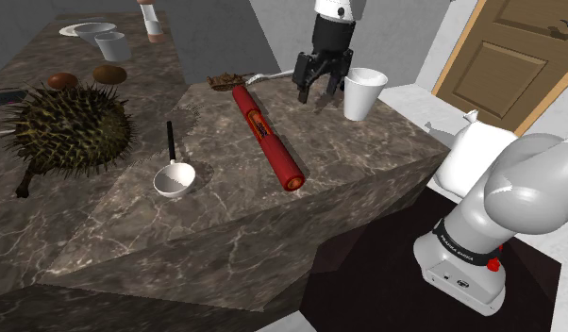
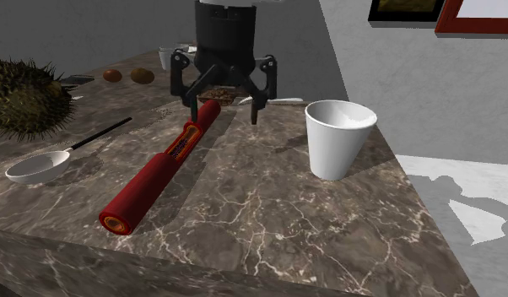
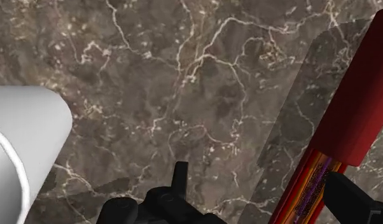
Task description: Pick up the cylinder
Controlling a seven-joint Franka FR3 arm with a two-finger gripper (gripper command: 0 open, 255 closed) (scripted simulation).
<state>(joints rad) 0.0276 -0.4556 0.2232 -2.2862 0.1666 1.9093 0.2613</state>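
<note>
The cylinder point(image 1: 269, 140) is a long red stick with an orange label around its middle. It lies flat on the dark marble counter point(image 1: 367, 160) and runs away from the camera in the second exterior view point(image 2: 159, 169). My gripper point(image 1: 315, 92) hangs open above the counter, between the cylinder's far end and a white cup point(image 1: 363, 92). The same gripper point(image 2: 224, 114) holds nothing and stands clear of the surface. In the wrist view the cylinder point(image 3: 352, 108) passes under one finger of the gripper point(image 3: 260, 181), and the cup point(image 3: 21, 146) lies off to the other side.
A spiky brown fruit point(image 1: 70, 127) and a white ladle point(image 1: 174, 177) with a black handle lie toward the shoulder view's left. Two brown balls point(image 1: 109, 74), bowls point(image 1: 112, 43) and a spoon with brown food point(image 1: 224, 81) sit farther back. The counter edge drops off near the cup.
</note>
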